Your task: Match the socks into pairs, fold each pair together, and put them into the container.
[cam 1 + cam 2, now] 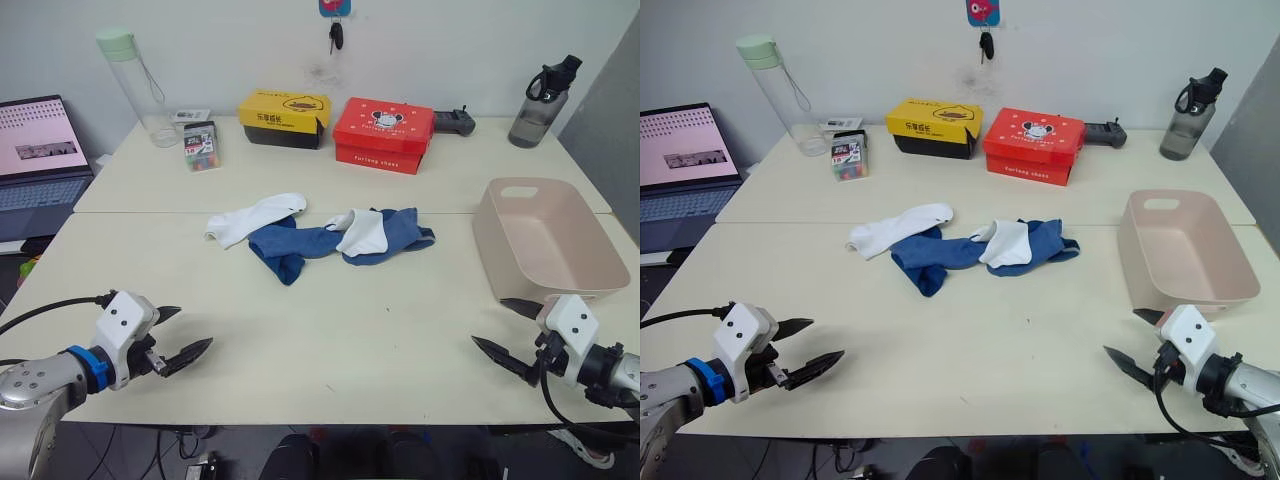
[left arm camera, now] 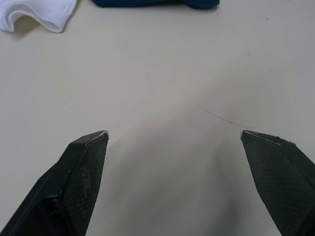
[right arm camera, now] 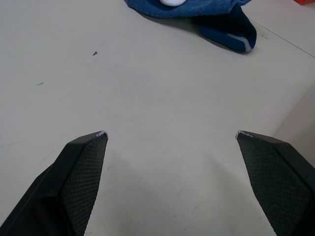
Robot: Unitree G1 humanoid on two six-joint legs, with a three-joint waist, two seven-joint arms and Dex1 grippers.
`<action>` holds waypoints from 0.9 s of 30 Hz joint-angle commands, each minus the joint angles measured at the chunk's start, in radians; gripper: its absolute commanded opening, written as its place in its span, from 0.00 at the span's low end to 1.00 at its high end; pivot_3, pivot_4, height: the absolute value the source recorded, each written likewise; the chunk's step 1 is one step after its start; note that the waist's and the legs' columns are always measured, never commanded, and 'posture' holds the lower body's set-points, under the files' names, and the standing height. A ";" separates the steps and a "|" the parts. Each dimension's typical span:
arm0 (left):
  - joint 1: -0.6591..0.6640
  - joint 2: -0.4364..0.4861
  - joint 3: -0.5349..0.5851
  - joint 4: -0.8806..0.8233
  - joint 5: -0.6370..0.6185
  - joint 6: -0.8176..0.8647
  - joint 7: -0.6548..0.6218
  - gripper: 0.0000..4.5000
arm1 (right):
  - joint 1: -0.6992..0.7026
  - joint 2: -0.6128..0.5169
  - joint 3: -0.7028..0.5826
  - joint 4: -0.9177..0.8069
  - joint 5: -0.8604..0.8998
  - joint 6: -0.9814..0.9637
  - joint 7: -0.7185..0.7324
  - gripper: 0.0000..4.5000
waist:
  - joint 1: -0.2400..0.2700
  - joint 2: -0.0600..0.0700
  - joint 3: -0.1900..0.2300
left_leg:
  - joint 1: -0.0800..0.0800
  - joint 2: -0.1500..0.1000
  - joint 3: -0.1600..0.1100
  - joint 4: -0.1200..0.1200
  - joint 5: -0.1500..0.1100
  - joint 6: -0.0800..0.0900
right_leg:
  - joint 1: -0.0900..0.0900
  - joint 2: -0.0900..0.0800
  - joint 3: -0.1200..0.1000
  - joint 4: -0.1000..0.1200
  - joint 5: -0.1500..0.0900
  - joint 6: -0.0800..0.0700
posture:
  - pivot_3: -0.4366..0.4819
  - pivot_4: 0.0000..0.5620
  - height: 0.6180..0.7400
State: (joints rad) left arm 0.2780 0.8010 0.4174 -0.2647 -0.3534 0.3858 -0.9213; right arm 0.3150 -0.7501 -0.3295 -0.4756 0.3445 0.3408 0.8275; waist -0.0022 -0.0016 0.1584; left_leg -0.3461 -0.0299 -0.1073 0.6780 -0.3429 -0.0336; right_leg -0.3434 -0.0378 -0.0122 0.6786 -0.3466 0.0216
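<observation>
Landmark: red box (image 1: 383,133), at back of cream table (image 1: 330,330). Just left of it, nearly touching: yellow-and-black box (image 1: 284,117). Farther left: small clear case of coloured bits (image 1: 201,146), then tall clear bottle with green cap (image 1: 139,88). Well left, off the table edge: open laptop (image 1: 38,165). Right, just behind: black controller (image 1: 453,121). Far right: dark grey bottle (image 1: 543,102). Above, on wall: hanging keys (image 1: 336,24).
</observation>
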 commanded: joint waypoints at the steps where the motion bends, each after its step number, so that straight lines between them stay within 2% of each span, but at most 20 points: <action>1: -0.009 0.015 0.013 -0.014 -0.021 0.010 -0.006 1.00 | -0.014 -0.011 -0.024 -0.047 0.030 0.022 -0.005 1.00 | 0.000 0.000 0.000 | 0.000 0.000 0.000 0.000 0.000 0.000 | 0.000 0.000 0.000 0.000 0.000 0.000 | 0.48 0.27 1.00; 5: -0.037 0.024 0.021 0.017 -0.022 0.021 -0.011 1.00 | -0.028 -0.004 -0.029 -0.068 0.050 0.053 -0.015 1.00 | 0.000 0.000 0.000 | 0.000 0.000 0.000 0.000 0.000 0.000 | 0.000 0.000 0.000 0.001 0.000 0.000 | 0.48 0.27 1.00; 10: -0.049 0.027 0.060 0.100 -0.053 -0.030 -0.075 1.00 | -0.033 0.009 -0.048 -0.068 0.092 0.048 0.000 1.00 | 0.000 0.000 0.000 | 0.000 0.000 0.000 0.000 0.000 0.000 | 0.000 0.000 0.000 0.000 0.000 0.000 | 0.48 0.27 1.00; 18: -0.083 0.026 0.051 0.155 -0.053 -0.064 -0.080 1.00 | -0.015 0.004 -0.044 -0.083 0.125 0.055 0.017 1.00 | 0.000 0.000 0.000 | 0.000 0.000 0.000 0.000 0.000 0.000 | 0.000 0.000 0.000 0.000 0.000 0.000 | 0.48 0.27 1.00; 23: -0.128 -0.005 0.050 0.165 -0.072 -0.032 -0.032 1.00 | -0.031 0.005 -0.024 -0.122 0.133 0.079 -0.002 1.00 | 0.000 0.000 0.000 | 0.000 0.000 0.000 0.000 0.000 0.000 | -0.001 0.000 0.000 0.000 0.000 0.000 | 0.48 0.27 1.00; 27: -0.181 -0.054 0.040 0.164 -0.087 0.036 0.064 1.00 | -0.080 0.001 0.005 -0.165 0.149 0.121 -0.029 1.00 | -0.001 0.000 0.000 | 0.000 0.000 0.000 0.000 0.000 0.000 | -0.001 0.000 0.000 0.001 0.000 0.000 | 0.48 0.27 1.00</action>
State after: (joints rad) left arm 0.1073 0.7493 0.4460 -0.0869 -0.4239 0.4041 -0.8920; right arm 0.2507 -0.7421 -0.3193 -0.5950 0.4673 0.4482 0.8135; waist -0.0027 -0.0019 0.1588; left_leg -0.3462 -0.0298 -0.1073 0.6781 -0.3428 -0.0338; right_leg -0.3444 -0.0377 -0.0122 0.6797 -0.3466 0.0216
